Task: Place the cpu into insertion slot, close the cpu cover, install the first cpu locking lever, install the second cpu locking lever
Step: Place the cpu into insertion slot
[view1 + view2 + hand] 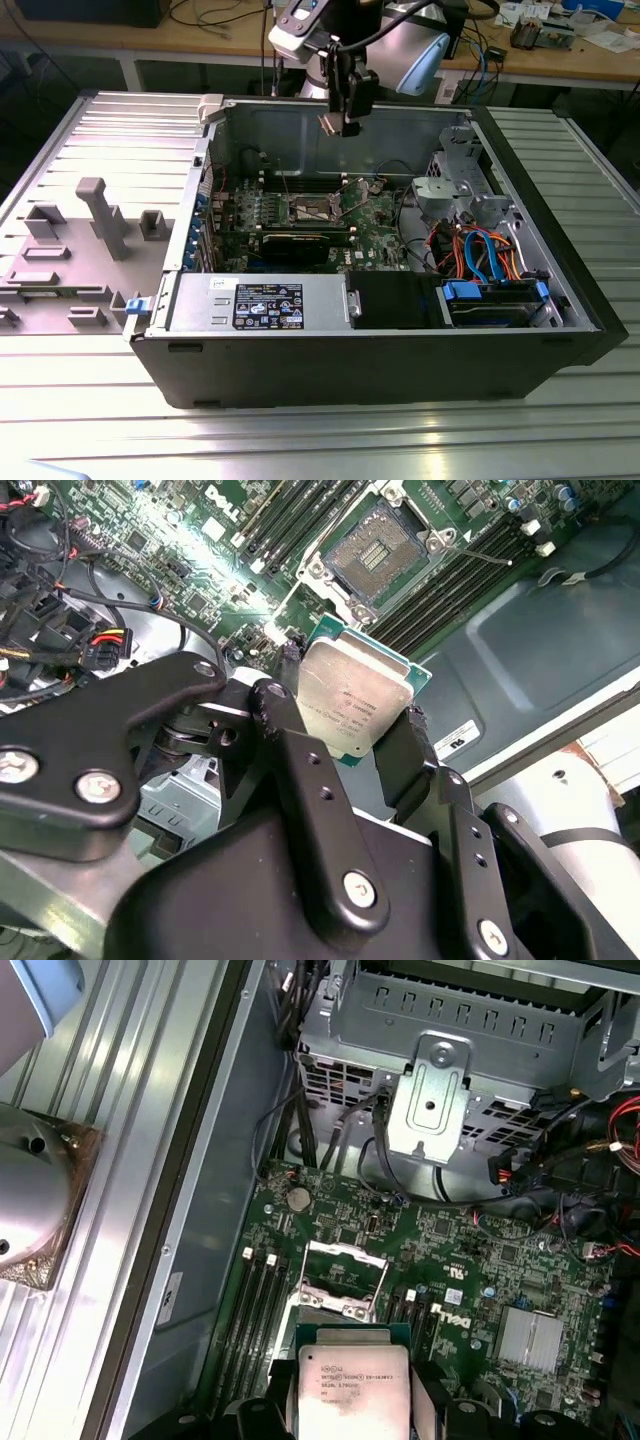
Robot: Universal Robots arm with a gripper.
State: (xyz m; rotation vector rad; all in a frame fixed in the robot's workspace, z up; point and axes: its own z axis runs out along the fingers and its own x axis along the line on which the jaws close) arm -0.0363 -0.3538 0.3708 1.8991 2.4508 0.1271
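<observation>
GRIP: fingers (300,750) are clamping the cpu (355,700) by two opposite edges, metal top facing the wrist | WHERE: cpu is hanging high over the open computer case (350,365) | RELATION: insertion slot (378,550) is lying uncovered well below, almost straight under the fingers

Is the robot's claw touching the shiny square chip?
Touching. In the second wrist view, the black fingers of the gripper clamp opposite edges of the cpu.
</observation>
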